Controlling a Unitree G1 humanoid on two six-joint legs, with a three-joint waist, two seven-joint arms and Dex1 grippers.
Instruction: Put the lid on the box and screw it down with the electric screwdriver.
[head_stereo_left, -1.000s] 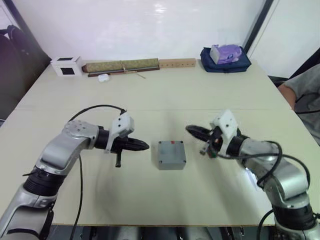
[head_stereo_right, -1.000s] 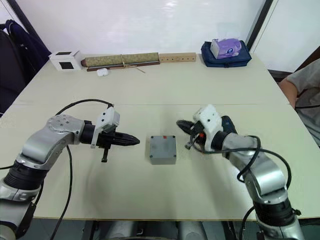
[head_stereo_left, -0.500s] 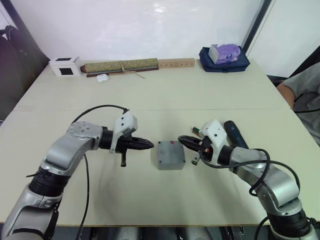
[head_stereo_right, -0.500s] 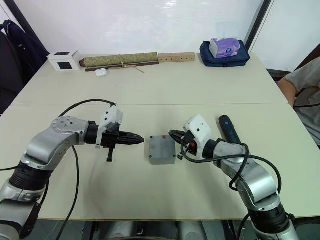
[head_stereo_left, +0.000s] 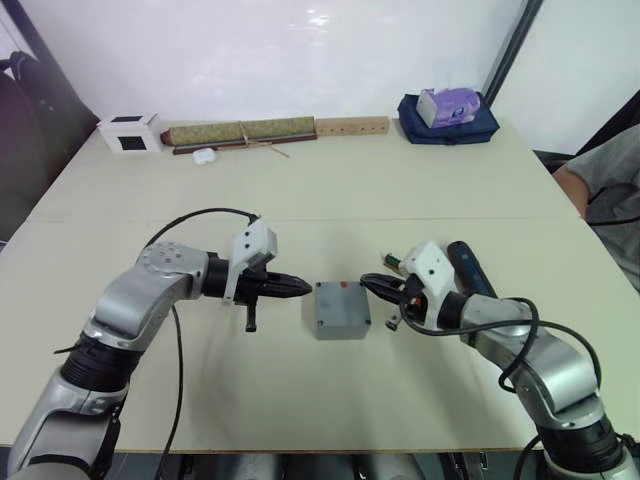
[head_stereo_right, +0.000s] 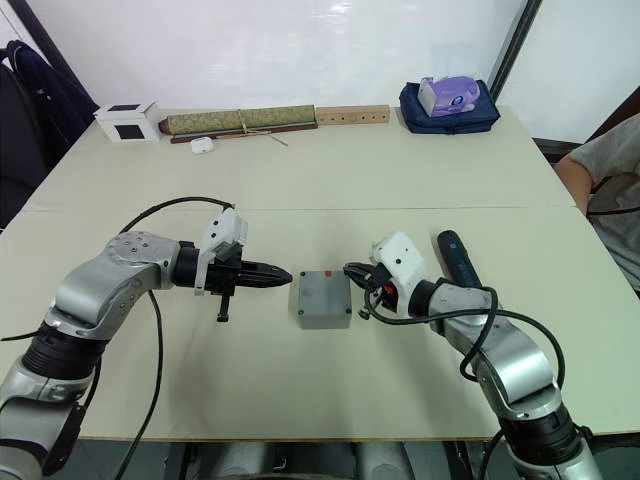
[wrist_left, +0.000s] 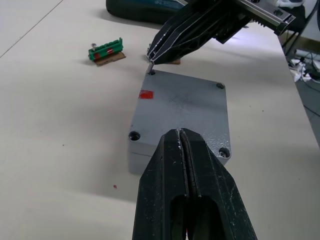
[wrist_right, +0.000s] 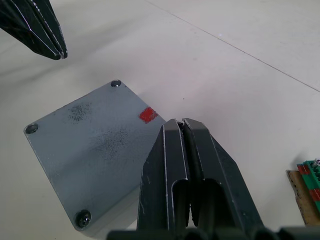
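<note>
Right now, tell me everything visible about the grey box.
The box is a small square grey plastic enclosure with the lid already seated flat on it. It has a screw hole at each corner and a red mark near one edge. It rests on the table between the left gripper and right gripper, whose tip sits at one corner hole.

The box (wrist_left: 150, 155) interior was concealed by the lid (wrist_left: 182, 107) seated on it. One lid corner was masked by the right gripper (wrist_right: 181, 125) in the right wrist view. The electric screwdriver (head_stereo_left: 466, 268) was partly covered by the right arm. A person (head_stereo_left: 612, 190) was cut off at the frame edge.
</note>
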